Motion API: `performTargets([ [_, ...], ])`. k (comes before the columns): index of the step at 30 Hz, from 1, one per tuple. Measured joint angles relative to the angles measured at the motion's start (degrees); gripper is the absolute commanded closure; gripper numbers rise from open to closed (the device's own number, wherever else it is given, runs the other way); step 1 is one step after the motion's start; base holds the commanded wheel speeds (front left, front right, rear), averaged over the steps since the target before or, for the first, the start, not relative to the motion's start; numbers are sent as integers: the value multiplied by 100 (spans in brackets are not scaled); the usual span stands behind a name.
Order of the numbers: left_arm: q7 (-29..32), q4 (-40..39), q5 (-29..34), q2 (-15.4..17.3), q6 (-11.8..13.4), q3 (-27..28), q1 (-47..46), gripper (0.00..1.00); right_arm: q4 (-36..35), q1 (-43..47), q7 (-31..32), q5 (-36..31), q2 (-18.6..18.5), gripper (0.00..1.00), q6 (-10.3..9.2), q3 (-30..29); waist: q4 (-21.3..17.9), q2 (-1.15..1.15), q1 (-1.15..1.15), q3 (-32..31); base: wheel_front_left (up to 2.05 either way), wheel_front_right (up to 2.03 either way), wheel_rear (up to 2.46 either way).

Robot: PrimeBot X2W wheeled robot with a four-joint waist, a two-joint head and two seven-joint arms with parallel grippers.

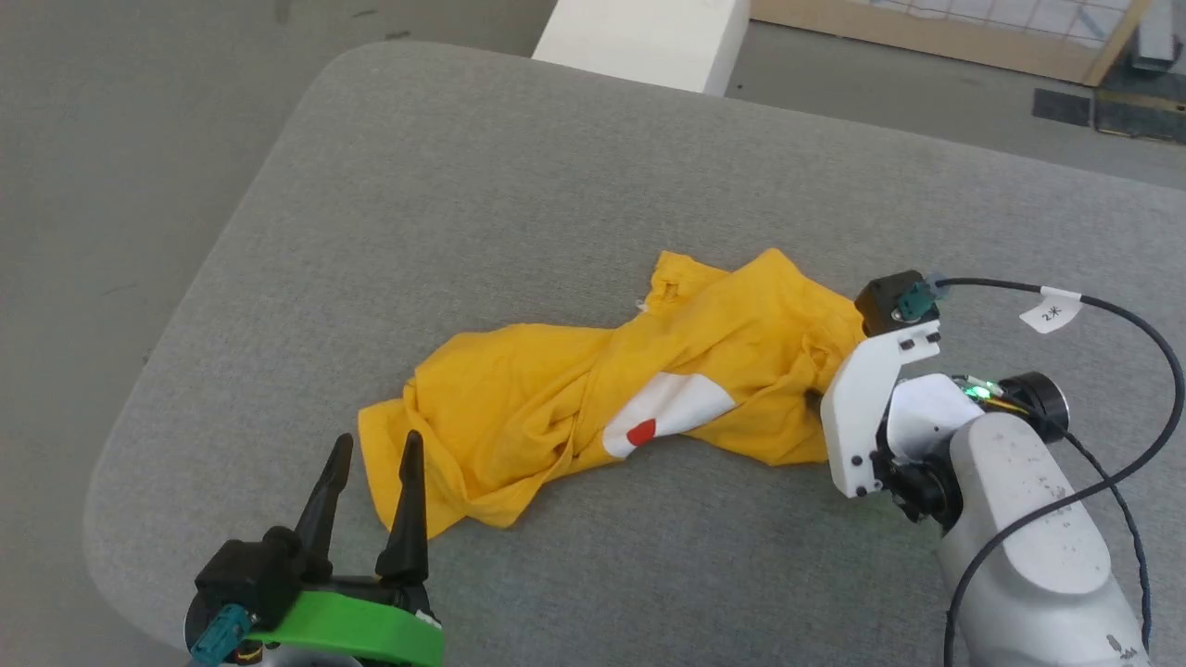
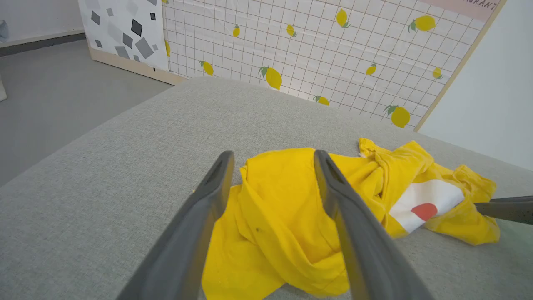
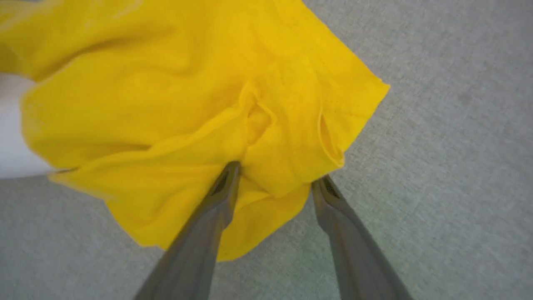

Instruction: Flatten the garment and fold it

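Head view: crumpled mustard-yellow cotton T-shirt point(image 1: 556, 408) on grey fabric surface point(image 1: 463, 185). L pincer point(image 1: 378, 437) open at shirt's edge; R pincer point(image 3: 278, 171) open, straddling cloth fold.

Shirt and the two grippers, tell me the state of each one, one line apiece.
garment: crumpled on the grey cushion, neither flattened nor folded.
left gripper: open, holding nothing, at the garment's left end.
right gripper: jaws apart, straddling a fold at the garment's right end.
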Motion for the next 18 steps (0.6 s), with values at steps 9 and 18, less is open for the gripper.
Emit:
performTargets([
  [9,0,-31,2,86,0,-3,-1,0,2,-415,-842,148,21,100,1,-460,-162,0,0,6,0,0,0],
  [18,0,-143,22,225,0,-48,49,0,-1323,537,-1206,-5,-402,100,1,-2138,-851,0,0,-91,0,0,0],
])
